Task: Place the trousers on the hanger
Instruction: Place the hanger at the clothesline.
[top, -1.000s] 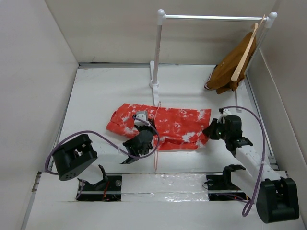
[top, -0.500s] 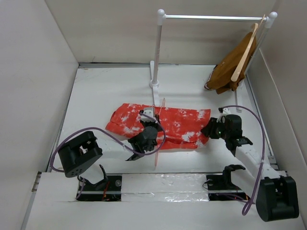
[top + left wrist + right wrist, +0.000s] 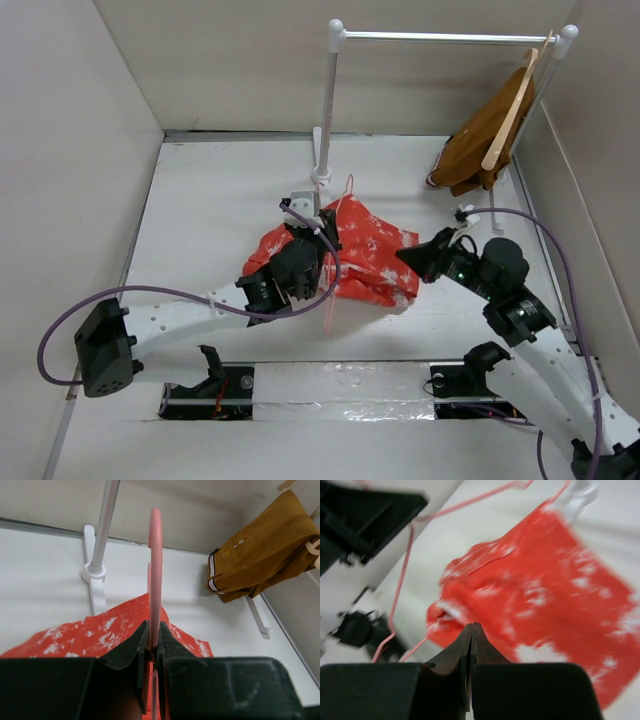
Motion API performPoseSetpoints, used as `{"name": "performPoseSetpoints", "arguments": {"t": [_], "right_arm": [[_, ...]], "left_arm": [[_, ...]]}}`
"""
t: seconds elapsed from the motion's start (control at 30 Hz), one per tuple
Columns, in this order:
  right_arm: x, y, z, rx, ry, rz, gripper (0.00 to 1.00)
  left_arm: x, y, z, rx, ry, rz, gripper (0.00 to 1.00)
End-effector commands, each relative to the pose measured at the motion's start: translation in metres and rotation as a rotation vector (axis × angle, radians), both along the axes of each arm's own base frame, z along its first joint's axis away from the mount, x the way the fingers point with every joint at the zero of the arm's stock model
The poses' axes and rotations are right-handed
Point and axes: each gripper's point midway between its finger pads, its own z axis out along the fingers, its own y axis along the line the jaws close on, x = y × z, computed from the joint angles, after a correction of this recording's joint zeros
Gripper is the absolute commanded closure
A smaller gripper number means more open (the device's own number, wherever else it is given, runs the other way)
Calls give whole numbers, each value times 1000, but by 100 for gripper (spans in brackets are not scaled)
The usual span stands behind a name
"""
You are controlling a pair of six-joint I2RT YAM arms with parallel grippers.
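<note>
The orange-red trousers (image 3: 370,255) lie bunched in the middle of the table, and part of them is lifted. My left gripper (image 3: 306,250) is shut on the pale-pink hanger (image 3: 329,315), holding it upright with its hook pointing at the rack. In the left wrist view the hanger rod (image 3: 156,555) rises from between the jaws of that gripper (image 3: 152,636), with the trousers (image 3: 100,632) just behind. My right gripper (image 3: 408,256) is at the trousers' right end. In the right wrist view it (image 3: 471,626) is pressed shut at the edge of the blurred cloth (image 3: 545,580), with the hanger (image 3: 402,580) to its left.
A white clothes rack stands at the back, with a post (image 3: 328,100) and a rail (image 3: 440,37). A mustard-brown garment (image 3: 485,140) hangs from a wooden hanger at the rail's right end, and also shows in the left wrist view (image 3: 260,550). Walls close in the left, right and back.
My left arm has reached forward and raised the hanger toward the rack. The trousers have bunched inward and lifted. My right gripper has moved left and up, above the trousers' right end.
</note>
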Motion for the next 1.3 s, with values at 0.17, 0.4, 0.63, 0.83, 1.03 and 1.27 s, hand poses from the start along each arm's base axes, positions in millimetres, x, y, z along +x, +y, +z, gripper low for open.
{"name": "performPoseSetpoints", "arguments": {"t": [0.17,0.4,0.63,0.83,1.03,1.27], "right_arm": [[-35,83,66,179,-31,157,43],[-36,139,40,165,58,210,39],[-28,161,19,173,102,218,57],[-30,170,13,187,128,234,83],[-37,174,33,298,142,271,100],[-20,158,111,400,49,254,100]], "left_arm": [[-8,-4,64,-133,-28,-52,100],[-7,-20,62,-160,-20,-89,100],[-8,-16,67,-172,-33,-86,100],[-10,-13,72,-190,-45,-92,100],[-9,-19,104,-194,-98,-116,100],[-6,-15,186,-204,-207,-200,62]]}}
